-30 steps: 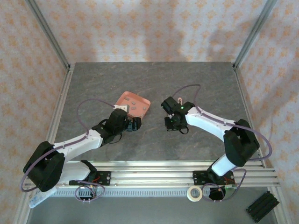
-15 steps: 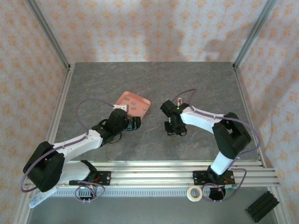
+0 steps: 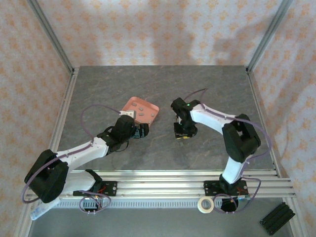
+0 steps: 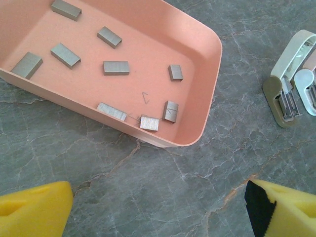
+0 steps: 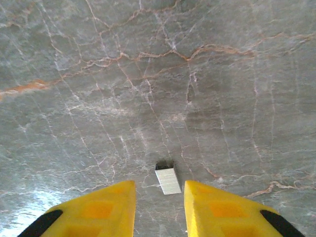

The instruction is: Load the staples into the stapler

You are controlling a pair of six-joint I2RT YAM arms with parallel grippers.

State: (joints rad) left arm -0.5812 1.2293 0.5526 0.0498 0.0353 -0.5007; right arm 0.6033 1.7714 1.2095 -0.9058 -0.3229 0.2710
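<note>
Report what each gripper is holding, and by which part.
Nothing is held. The left gripper stands wide open over bare table. A staple strip lies on the table between the right gripper's parted fingers, with a gap on each side.

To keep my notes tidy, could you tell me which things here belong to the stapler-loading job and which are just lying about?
For the job: stapler; staples in the pink tray; one loose staple strip.
Lying about: tape roll; black block.
</note>
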